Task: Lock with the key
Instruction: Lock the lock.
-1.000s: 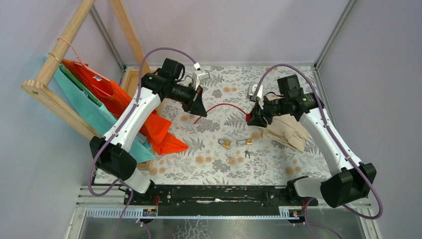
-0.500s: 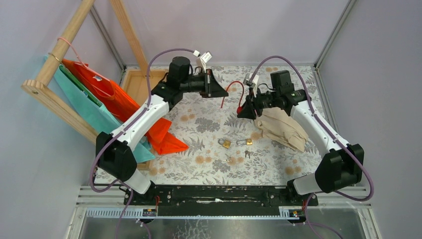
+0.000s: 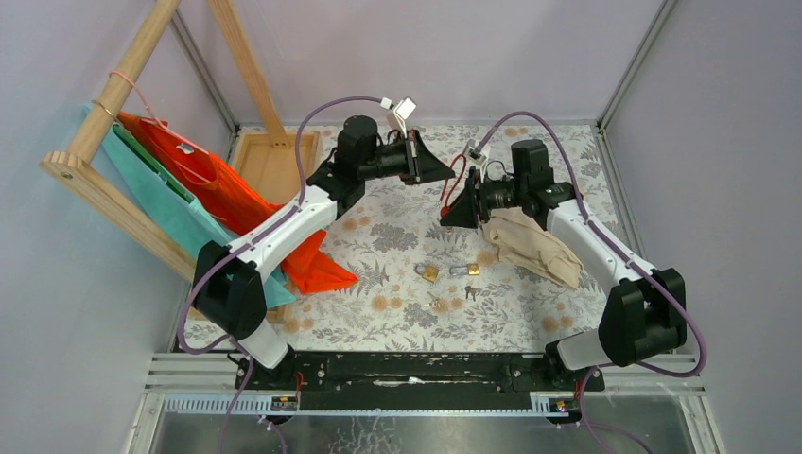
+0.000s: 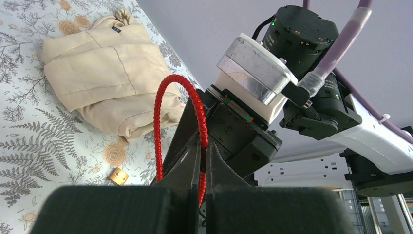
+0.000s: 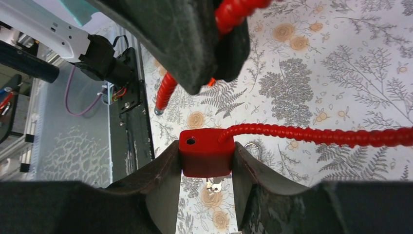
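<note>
Red plastic fills the right gripper (image 5: pixel 205 152): its two fingers are clamped on the flat sides of the lock body (image 5: pixel 205 158), which hangs in the air above the table, a small round hole in its upper face. The ribbed red cable (image 5: pixel 316 134) leaves the body's top corner and arches up and over to the left gripper (image 4: pixel 203 163), whose jaws are closed tight on it partway along. Beyond that pinch the cable's free end (image 5: pixel 159 108) hangs loose, tipped with metal, not inserted in the body. In the overhead view the two grippers meet nearly nose to nose over the far middle of the table, the left (image 3: pixel 443 170) just above and behind the right (image 3: pixel 452 210).

Below them, on the floral table cover (image 3: pixel 378 246), lie two small brass padlocks (image 3: pixel 429 274) and two small keys (image 3: pixel 470 292), apart from the lock. A folded beige cloth (image 3: pixel 534 251) lies under the right forearm. At the left a wooden frame (image 3: pixel 113 95) carries an orange bag (image 3: pixel 236 203) and a teal bag (image 3: pixel 156 203), beside a wooden tray (image 3: pixel 270 161).
</note>
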Motion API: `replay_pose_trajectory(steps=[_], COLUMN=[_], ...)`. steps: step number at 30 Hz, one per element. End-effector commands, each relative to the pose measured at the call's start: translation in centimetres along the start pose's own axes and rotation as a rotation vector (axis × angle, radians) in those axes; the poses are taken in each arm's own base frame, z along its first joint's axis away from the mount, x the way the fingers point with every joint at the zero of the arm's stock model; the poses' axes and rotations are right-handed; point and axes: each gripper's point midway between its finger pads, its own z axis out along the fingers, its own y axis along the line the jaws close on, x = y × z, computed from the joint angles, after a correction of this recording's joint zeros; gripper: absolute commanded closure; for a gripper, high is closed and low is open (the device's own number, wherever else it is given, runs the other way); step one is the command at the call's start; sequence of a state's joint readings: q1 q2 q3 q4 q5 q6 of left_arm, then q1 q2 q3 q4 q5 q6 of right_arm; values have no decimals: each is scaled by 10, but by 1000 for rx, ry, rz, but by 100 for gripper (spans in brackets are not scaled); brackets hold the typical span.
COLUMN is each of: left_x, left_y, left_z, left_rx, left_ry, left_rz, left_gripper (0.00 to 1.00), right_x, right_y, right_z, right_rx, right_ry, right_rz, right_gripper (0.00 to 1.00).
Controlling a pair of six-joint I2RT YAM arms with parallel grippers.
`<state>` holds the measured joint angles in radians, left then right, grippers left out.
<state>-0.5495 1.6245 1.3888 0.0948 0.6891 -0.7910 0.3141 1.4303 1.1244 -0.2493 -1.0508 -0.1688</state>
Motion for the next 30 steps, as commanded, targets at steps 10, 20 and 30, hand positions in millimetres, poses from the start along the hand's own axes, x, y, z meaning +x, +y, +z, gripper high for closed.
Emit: replay_pose_trajectory(steps=[10, 20, 30], left_x=[15, 24, 32], left_y=[19, 25, 24], left_z=[12, 9, 5], left_rx=[17, 14, 23], left_ry=[-32, -30, -17], left_rz=[-78, -80, -89], left_gripper=[100, 100, 100], right_x=[-49, -54, -61], right_y=[43, 48, 39], right_z=[-2, -2, -12], right_rx=[-168, -193, -151], right_ry=[-158, -177, -216], right_rz=[-83, -76, -62], right_gripper=[100, 100, 100])
